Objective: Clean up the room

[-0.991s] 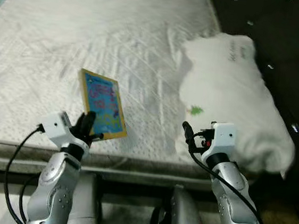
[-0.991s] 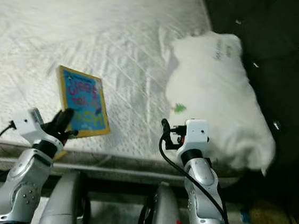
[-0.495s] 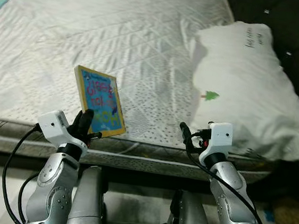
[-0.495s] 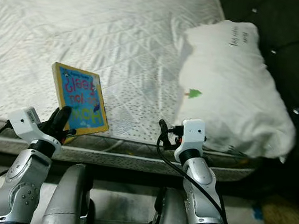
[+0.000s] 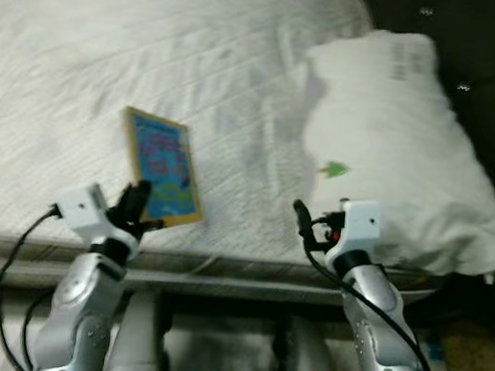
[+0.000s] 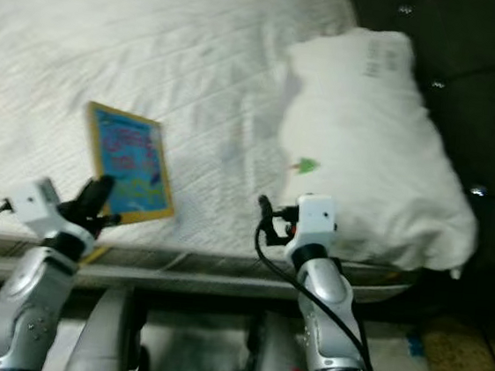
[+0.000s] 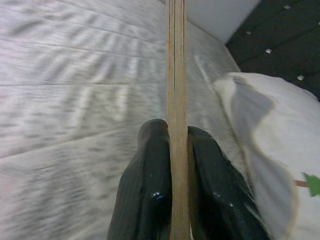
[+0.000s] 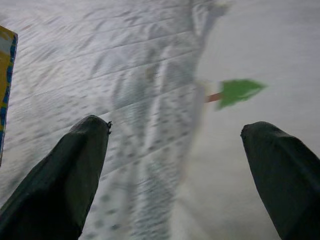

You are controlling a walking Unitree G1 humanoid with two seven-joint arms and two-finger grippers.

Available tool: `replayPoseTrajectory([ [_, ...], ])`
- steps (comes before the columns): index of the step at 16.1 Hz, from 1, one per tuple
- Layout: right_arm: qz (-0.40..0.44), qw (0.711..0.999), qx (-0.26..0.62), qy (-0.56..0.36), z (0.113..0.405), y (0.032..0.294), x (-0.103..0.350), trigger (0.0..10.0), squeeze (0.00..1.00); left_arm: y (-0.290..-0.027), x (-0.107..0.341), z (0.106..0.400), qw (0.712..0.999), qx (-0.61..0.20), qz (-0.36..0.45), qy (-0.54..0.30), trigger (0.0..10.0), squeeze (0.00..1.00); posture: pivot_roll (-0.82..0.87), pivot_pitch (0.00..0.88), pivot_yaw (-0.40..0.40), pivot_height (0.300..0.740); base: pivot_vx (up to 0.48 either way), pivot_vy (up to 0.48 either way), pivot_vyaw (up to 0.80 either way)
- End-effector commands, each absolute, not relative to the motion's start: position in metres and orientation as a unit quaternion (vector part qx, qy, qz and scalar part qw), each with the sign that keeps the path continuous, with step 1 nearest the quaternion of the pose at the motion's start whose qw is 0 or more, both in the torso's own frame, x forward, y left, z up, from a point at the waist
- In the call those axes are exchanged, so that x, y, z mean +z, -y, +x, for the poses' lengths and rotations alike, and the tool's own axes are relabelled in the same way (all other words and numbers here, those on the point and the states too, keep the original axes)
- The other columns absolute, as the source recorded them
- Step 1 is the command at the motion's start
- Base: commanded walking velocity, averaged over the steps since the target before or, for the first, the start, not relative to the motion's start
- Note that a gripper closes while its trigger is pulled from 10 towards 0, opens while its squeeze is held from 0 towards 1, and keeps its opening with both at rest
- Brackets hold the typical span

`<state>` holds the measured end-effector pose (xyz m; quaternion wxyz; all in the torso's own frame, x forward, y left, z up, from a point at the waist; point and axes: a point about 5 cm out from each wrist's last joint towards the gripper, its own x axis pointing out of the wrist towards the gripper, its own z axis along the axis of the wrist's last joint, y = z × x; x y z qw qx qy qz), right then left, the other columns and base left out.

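**Robot grips book at the bed's edge**

A humanoid robot stands at the near side of a bed (image 5: 110,65), both silver arms raised over the quilted white mattress. The left gripper (image 5: 135,206) is clamped on the lower edge of a book (image 5: 163,167), a thin one with a yellow border and a bright blue cover; the book stands tilted up off the mattress, its lower corner just over the bed's near edge. From the left wrist view, the book (image 7: 177,100) is seen edge-on, pinched tight between the two black fingers (image 7: 150,190), with the mattress running away behind it.

The right gripper (image 5: 303,225) hangs free just in front of the pillow (image 5: 401,157), holding nothing. Its fingers (image 8: 60,175) are spread wide apart in the right wrist view, with the mattress and the pillow's side between them.

The white pillow lies at the right end of the bed against a dark tufted headboard (image 5: 474,50). A small green tree mark (image 5: 332,169) shows on its near face. The head views are slightly blurred.
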<state>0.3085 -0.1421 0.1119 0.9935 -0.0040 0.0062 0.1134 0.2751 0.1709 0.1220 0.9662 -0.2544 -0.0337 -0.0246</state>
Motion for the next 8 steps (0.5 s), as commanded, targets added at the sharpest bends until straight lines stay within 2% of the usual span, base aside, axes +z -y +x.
replayPoseTrajectory([
  [1,-0.006,0.995,0.1,-0.014,0.3053,0.152,0.1081,10.0,0.0,-0.1583,0.1288,0.2749,0.961,-0.052,-0.266,0.046,10.0,0.0,0.06,0.226,-0.047,0.562,0.379,0.0,0.0],
  [3,-0.01,0.995,0.099,-0.015,0.3049,0.1531,0.1074,10.0,0.0,-0.1566,0.128,0.2749,0.961,-0.055,-0.266,0.042,10.0,0.0,0.05,0.229,-0.047,0.562,0.302,0.0,0.0],
  [8,-0.015,0.995,0.095,-0.018,0.3042,0.1555,0.1064,10.0,0.0,-0.1527,0.1248,0.2755,0.96,-0.055,-0.272,0.027,10.0,0.0,0.05,0.232,-0.047,0.562,0.0,0.0,0.0],
])
